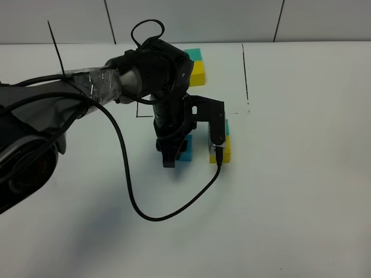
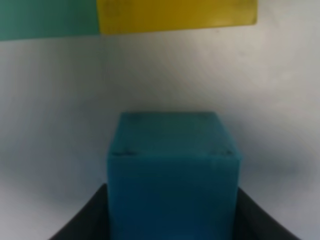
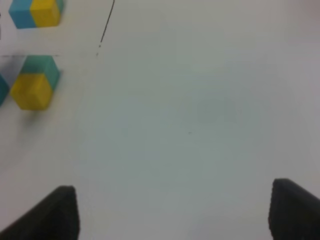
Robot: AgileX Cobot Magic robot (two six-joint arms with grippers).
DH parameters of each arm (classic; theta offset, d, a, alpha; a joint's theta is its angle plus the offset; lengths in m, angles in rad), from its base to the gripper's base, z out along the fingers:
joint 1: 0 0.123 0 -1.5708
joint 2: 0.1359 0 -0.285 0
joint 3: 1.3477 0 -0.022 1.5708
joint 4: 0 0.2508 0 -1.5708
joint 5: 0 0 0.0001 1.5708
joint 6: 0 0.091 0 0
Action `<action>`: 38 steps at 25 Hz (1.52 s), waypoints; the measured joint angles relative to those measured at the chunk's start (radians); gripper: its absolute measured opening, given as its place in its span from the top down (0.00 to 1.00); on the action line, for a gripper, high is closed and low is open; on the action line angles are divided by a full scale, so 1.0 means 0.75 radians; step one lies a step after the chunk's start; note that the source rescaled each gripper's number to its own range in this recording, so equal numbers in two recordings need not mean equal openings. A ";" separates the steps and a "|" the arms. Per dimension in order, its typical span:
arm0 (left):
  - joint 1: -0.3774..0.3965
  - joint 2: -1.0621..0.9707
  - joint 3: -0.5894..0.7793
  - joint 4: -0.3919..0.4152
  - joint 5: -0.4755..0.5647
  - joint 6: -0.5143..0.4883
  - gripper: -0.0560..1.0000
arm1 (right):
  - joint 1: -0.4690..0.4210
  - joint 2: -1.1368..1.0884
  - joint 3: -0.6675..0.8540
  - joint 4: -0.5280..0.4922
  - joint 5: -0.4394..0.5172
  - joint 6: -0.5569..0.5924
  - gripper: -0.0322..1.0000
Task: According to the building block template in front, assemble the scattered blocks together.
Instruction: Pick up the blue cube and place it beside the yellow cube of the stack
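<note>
White tabletop (image 1: 301,191), black lines (image 1: 245,75); grey wall (image 1: 197,20) behind; left claw (image 2: 172,225) grips blue block (image 2: 172,165).

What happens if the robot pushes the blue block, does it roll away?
Probably not: the blue block has flat faces and rests flat on the table, so it should slide rather than roll. Its corners look square and unsquashed, so it is probably stiff.

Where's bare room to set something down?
Bare: the table right of the black line, and its front below the cable. Crowded: the middle, with the left hand on the blue block, the yellow and teal blocks, the template.
</note>
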 joint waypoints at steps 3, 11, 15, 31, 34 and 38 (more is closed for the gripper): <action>0.000 0.006 -0.006 0.000 0.000 -0.001 0.95 | 0.000 0.000 0.000 0.000 0.000 0.000 0.41; 0.001 0.010 -0.010 -0.032 0.000 0.018 0.95 | 0.000 0.000 0.000 0.000 0.000 0.001 0.41; 0.001 0.010 -0.010 -0.086 -0.010 0.022 0.95 | 0.000 0.000 0.000 0.000 0.000 0.001 0.41; -0.026 0.013 -0.010 -0.110 -0.065 0.024 0.95 | 0.000 0.000 0.000 0.000 0.000 0.001 0.41; -0.027 0.013 -0.010 -0.113 -0.067 0.024 0.95 | 0.000 0.000 0.000 0.000 0.000 0.001 0.41; -0.027 0.013 -0.010 -0.113 -0.068 0.024 0.95 | 0.000 0.000 0.000 0.000 0.000 0.001 0.41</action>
